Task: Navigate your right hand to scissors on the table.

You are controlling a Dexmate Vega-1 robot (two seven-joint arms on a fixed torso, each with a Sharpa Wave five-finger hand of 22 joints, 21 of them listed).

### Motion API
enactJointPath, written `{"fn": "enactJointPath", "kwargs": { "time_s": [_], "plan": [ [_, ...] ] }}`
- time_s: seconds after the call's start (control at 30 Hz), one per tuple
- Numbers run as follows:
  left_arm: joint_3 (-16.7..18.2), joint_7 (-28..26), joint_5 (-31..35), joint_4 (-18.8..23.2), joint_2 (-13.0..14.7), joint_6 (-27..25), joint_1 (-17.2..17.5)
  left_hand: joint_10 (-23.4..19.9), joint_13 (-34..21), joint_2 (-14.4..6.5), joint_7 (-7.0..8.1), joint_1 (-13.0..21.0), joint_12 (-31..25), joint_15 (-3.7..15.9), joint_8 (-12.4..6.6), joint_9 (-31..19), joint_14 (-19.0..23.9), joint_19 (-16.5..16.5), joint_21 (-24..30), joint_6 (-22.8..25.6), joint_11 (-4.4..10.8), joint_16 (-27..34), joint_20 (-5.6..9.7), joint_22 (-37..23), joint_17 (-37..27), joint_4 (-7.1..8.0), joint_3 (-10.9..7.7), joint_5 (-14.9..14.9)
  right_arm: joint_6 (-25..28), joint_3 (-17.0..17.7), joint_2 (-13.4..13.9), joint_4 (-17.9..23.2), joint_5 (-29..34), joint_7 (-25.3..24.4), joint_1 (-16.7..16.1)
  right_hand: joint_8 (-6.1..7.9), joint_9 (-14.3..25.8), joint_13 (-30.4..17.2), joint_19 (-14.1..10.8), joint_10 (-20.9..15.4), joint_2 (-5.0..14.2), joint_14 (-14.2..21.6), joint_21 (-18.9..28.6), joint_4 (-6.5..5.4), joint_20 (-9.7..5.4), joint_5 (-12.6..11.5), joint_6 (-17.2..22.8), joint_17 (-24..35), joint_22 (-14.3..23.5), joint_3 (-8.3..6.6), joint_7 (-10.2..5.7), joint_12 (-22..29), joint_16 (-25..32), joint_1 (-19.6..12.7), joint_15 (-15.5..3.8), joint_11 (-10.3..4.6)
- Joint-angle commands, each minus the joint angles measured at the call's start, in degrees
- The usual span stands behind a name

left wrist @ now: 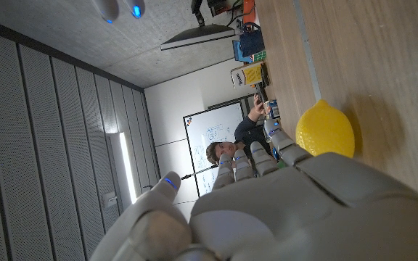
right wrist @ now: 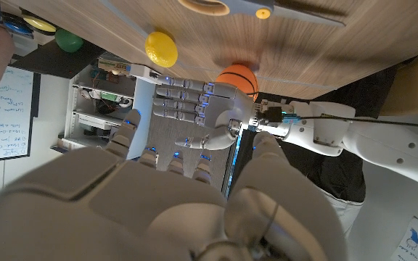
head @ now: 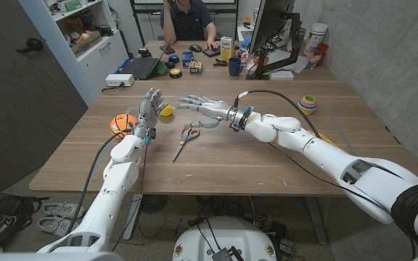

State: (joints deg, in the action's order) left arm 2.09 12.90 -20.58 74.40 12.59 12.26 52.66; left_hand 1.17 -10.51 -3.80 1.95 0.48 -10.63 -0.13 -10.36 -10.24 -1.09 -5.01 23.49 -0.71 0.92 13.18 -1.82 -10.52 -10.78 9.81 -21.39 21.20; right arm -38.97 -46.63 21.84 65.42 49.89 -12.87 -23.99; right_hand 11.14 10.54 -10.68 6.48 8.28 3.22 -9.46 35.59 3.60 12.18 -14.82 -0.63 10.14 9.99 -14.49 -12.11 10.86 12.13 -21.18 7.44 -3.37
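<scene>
The scissors point(head: 187, 137) lie flat on the wooden table, near the middle. They have orange-and-grey handles — these point away from the robot — and closed silver blades that point back toward it, slanted a little left.

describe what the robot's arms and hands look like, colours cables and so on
Both arms are glossy white rounded shells with dark joint gaps. A black cable runs along each arm to the wrist; the right wrist carries a blue and black fitting. The left hand and right hand are light grey, segmented, metallic-looking, with small blue lights on the fingers.
</scene>
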Motion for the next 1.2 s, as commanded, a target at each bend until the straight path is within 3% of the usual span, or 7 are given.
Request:
{"fn": "enactJointPath", "kwargs": {
  "time_s": [0.03, 0.37, 0.5, 0.67, 0.73, 0.9, 1.2],
  "plan": [
    [0.1, 0.0, 0.2, -0.7, 0.1, 0.2, -0.5, 0.3, -0.3, -0.3, 0.25, -0.2, -0.4, 0.11, -0.33, -0.3, -0.5, -0.4, -0.3, -0.2, -0.16, 0.4, -0.05, -0.3, -0.2, -0.03, 0.20, 0.3, -0.4, -6.1, -1.5, -3.9, 4.6, -2.7, 3.9, -0.07, 0.1, 0.0, -0.6, -0.3, 0.18, 0.9, -0.4, 0.89, 0.20, -0.5, -0.5, 0.0, 0.2, -0.33, -0.41, 0.3, 0.3, -1.7, -0.03, -0.03],
    [0.1, -0.3, 0.5, -0.9, 0.0, 0.1, -0.7, 0.4, -0.3, -0.4, 0.28, -0.2, -0.4, 0.01, -0.34, -0.3, -0.5, -0.5, -0.4, -0.2, -0.16, 0.4, -0.02, -0.3, -0.2, -0.02, 0.45, 0.3, -2.3, -9.8, -2.8, -7.1, 5.9, -3.1, 6.6, -0.01, 0.1, 0.0, -1.6, -0.5, 0.42, 1.7, -0.8, 2.33, 0.15, -0.9, -0.9, 0.0, 0.3, -0.91, -0.41, 0.2, 0.4, -4.2, -0.54, 0.05],
    [0.0, -0.2, 0.7, -1.3, 0.0, 0.5, -1.0, 0.3, -0.3, -0.4, 0.26, -0.2, -0.4, 0.04, -0.34, -0.3, -0.5, -0.5, -0.5, -0.2, -0.20, 0.4, -0.01, -0.3, -0.2, -0.03, 0.53, 0.4, -3.5, -11.4, -3.9, -9.5, 6.0, -2.6, 8.1, 0.41, 0.2, 0.0, -3.1, -1.4, 1.18, 2.6, -1.1, 3.58, 0.12, -1.4, -0.1, -0.1, 0.3, -1.72, -0.39, 0.3, 0.4, -6.8, -0.73, -0.01],
    [-0.2, -0.9, 1.5, -1.2, 0.1, 0.9, -0.9, 0.3, -0.3, -0.4, 0.32, -0.2, -0.4, 0.06, -0.34, -0.3, -0.5, -0.5, -0.6, -0.2, -0.25, 0.4, 0.02, -0.3, -0.2, -0.04, 0.64, 0.4, -4.0, -13.0, -5.3, -12.1, 5.8, -1.3, 9.7, 0.98, 0.2, 0.0, -4.8, -2.5, 2.02, 3.8, -1.3, 4.58, 0.15, -1.6, 1.9, -0.1, 0.3, -2.64, -0.33, 0.5, 0.5, -9.4, -0.80, 0.10],
    [-0.2, -1.1, 1.7, -1.1, 0.2, 1.1, -0.8, 0.3, -0.3, -0.4, 0.31, -0.2, -0.4, 0.06, -0.35, -0.3, -0.5, -0.5, -0.6, -0.2, -0.21, 0.4, -0.03, -0.3, -0.2, -0.04, 0.69, 0.4, -4.0, -13.6, -6.0, -13.3, 5.7, -0.3, 10.5, 1.68, 0.2, 0.0, -6.0, -3.9, 2.01, 4.8, -1.4, 5.02, 0.16, -1.8, 4.5, -0.1, 0.3, -3.00, -0.10, 0.7, 0.5, -10.7, -0.90, -0.05],
    [-0.3, -1.1, 1.8, -1.1, 0.1, 1.4, -0.7, 0.3, -0.3, -0.4, 0.28, -0.2, -0.4, 0.05, -0.37, -0.3, -0.5, -0.5, -0.7, -0.1, -0.23, 0.4, -0.02, -0.3, -0.2, -0.05, 0.77, 0.5, -2.5, -15.1, -7.4, -15.1, 5.6, 2.7, 11.8, 1.77, 0.2, 0.0, -6.7, -4.6, 1.72, 5.0, -1.6, 5.12, 0.21, -1.8, 5.5, -0.1, 0.3, -3.00, 0.10, 0.8, 0.4, -11.2, -0.83, -0.04],
    [-0.3, -1.2, 1.7, -0.8, 0.1, 1.8, -0.5, 0.3, -0.3, -0.4, 0.29, -0.2, -0.4, 0.09, -0.35, -0.3, -0.5, -0.5, -0.8, -0.1, -0.14, 0.4, -0.05, -0.3, -0.2, -0.07, 0.98, 0.5, -2.0, -18.6, -10.1, -19.1, 6.5, 3.6, 14.4, 1.61, 0.2, 0.0, -8.0, -5.7, 1.60, 6.3, -1.6, 5.16, 0.13, -2.0, 6.2, -0.1, 0.3, -3.08, -0.36, 0.9, 0.6, -12.0, -1.31, -0.15]
  ]
}}
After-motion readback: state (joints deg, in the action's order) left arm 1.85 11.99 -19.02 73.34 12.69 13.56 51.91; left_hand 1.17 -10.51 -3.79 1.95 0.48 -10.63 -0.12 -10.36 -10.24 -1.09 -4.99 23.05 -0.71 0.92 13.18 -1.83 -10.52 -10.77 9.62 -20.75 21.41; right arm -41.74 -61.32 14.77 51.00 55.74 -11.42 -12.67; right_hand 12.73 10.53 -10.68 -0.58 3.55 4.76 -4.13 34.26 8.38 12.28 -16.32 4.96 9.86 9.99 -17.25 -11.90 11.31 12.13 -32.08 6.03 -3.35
